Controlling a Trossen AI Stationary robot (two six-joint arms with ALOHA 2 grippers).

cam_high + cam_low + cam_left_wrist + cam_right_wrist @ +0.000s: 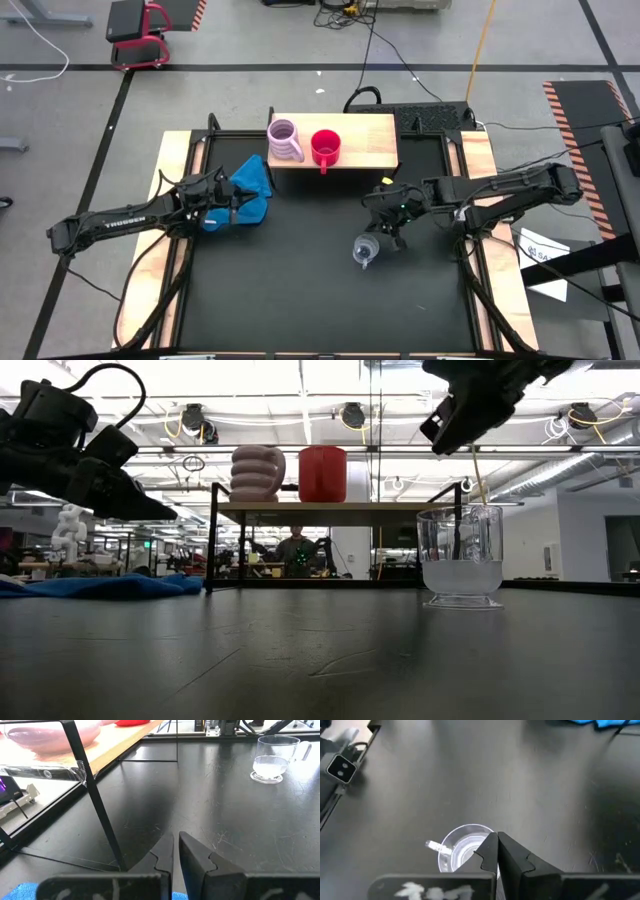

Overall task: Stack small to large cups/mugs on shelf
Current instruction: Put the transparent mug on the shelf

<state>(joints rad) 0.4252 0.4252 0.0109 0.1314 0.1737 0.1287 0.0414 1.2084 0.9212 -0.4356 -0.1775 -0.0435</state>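
The ribbed lilac mug (285, 140) and the red mug (326, 148) stand side by side on the light-wood shelf (370, 140) at the table's far edge. The clear glass cup (365, 250) stands upright on its base on the black tabletop, right of centre. My right gripper (496, 836) hangs shut a little above the cup's rim and touches nothing; the low view shows it (470, 410) well clear of the cup (460, 555). My left gripper (176, 837) is shut at the table's left, above a blue cloth, and holds nothing.
A crumpled blue cloth (255, 182) lies on the table left of the shelf, under my left gripper. The shelf's dark legs (100, 810) stand near it. Pale wooden rails (165, 190) line the table's sides. A person (295, 545) sits in the room beyond.
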